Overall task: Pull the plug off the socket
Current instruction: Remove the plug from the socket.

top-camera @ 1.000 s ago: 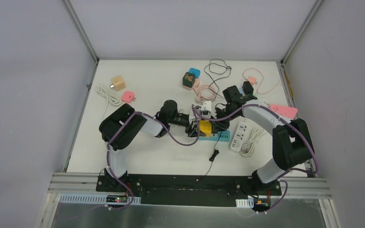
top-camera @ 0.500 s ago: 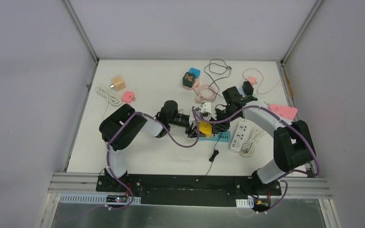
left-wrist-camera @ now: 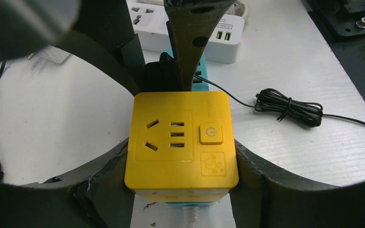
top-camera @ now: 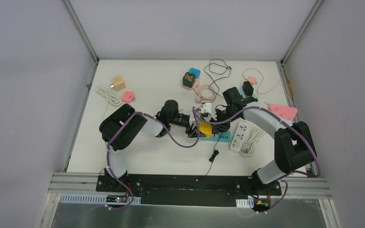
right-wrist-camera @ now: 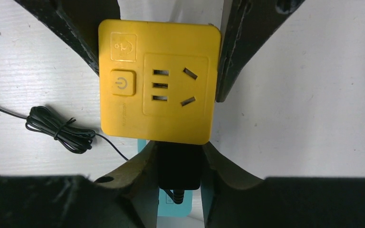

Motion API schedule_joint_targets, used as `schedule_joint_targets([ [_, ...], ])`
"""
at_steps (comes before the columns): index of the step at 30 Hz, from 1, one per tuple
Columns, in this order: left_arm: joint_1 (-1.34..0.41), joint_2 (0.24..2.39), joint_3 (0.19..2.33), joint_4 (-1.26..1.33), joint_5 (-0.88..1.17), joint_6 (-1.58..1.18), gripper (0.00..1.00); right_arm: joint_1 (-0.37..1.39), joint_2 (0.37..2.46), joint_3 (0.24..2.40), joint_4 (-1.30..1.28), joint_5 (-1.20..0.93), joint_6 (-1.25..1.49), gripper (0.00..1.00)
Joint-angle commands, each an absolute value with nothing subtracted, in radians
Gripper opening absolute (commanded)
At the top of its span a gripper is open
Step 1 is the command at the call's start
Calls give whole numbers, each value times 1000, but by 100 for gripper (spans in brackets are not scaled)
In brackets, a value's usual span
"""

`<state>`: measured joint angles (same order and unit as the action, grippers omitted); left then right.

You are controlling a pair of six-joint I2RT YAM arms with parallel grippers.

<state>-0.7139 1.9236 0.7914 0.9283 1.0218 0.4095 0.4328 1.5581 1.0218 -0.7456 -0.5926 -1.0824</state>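
Your left claw (left-wrist-camera: 180,164) is clamped on the yellow socket cube (left-wrist-camera: 180,118), and your right claw (right-wrist-camera: 179,159) is pinching the black plug (right-wrist-camera: 179,171) right at its side.

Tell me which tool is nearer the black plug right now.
Right. The right tool is closed around the black plug; the left tool grips the sides of the yellow socket cube, with the plug beyond the cube's far face.

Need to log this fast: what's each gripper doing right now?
Left gripper: closed on the yellow socket cube.
Right gripper: closed on the black plug.
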Motion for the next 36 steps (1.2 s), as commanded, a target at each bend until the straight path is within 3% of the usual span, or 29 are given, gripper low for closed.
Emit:
schedule_joint_targets([
  [1, -726, 1926, 795, 853, 1020, 432, 0, 465, 1533, 1023, -707, -586, -1082, 0],
  [10, -727, 1925, 795, 843, 1021, 439, 0, 315, 1660, 1169, -950, -925, -1099, 0],
  [18, -727, 1925, 801, 828, 1023, 446, 0, 411, 1489, 1009, -726, -699, -1105, 0],
  [27, -730, 1926, 811, 796, 1023, 459, 0, 318, 1593, 1149, -920, -938, -1075, 0],
  [36, -732, 1927, 817, 778, 1023, 468, 0, 383, 1492, 1084, -802, -766, -1030, 0],
])
